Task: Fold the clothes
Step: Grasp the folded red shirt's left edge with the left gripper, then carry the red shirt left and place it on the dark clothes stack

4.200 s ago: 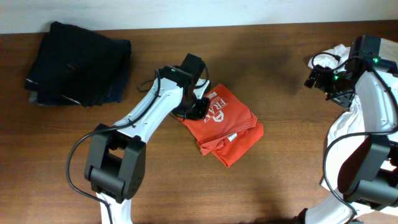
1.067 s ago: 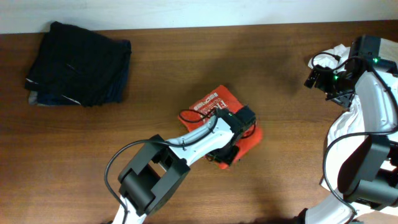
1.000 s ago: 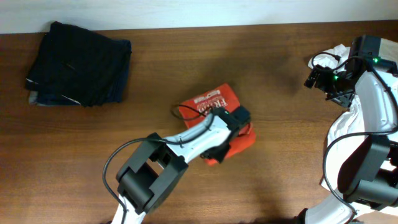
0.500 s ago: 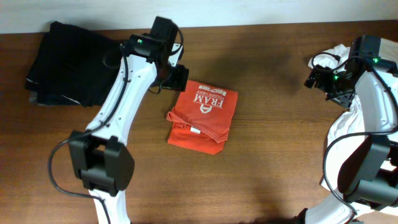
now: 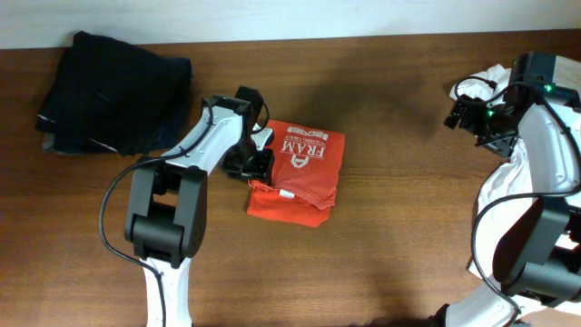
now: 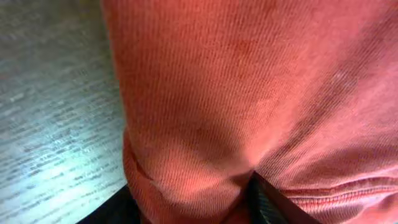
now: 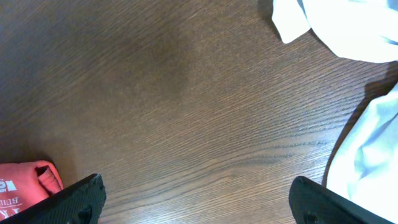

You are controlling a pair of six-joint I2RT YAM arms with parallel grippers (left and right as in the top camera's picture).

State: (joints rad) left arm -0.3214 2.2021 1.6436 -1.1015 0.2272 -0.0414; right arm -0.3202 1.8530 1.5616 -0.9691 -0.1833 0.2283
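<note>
The left fingers (image 5: 252, 163) straddle the left edge of the folded orange shirt (image 5: 304, 168) mid-worktop (image 5: 390, 227), grip unclear; the right fingers (image 7: 78, 199) gape wide near a white shirt (image 7: 336, 25).

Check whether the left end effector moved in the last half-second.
Yes: left end effector came down to the orange-red T-shirt's left edge.

We glimpse the left gripper (image 5: 257, 163) close up only as dark slivers beneath the blurred orange-red T-shirt (image 6: 249, 93), and the white T-shirt (image 7: 336, 28) runs off the edge.
</note>
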